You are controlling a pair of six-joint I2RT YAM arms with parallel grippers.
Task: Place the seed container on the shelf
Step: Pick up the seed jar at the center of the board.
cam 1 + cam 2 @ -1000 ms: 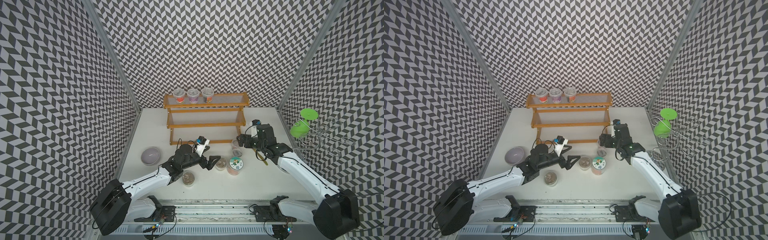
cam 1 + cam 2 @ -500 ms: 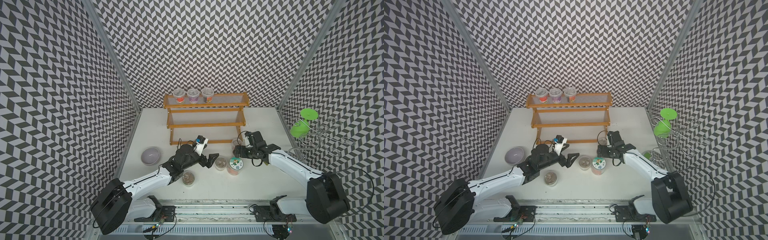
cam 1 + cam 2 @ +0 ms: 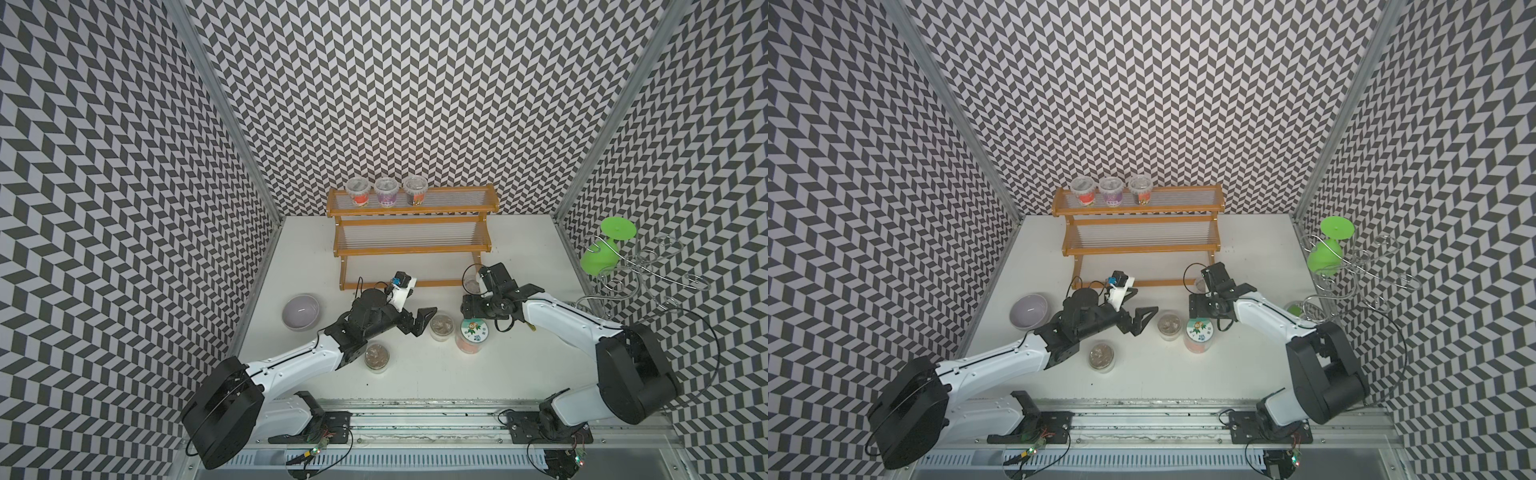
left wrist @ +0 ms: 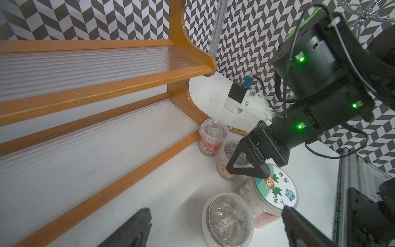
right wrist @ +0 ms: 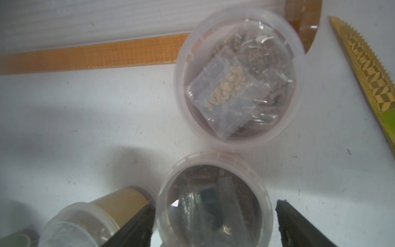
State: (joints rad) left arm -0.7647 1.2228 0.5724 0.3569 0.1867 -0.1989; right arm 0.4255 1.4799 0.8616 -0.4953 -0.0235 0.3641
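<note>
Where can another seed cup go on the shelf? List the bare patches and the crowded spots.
Top tier: bare from the three cups at its left end to the right post. Middle tier and bottom tier: bare as far as seen. Crowded: the table by the shelf's right foot, packed with loose cups.

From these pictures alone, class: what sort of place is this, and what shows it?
Probably a robot test cell, not a home or shop: chevron-patterned walls box in a white table, robot arms are mounted on a metal rail, and a shelf holds cups like staged props.
</note>
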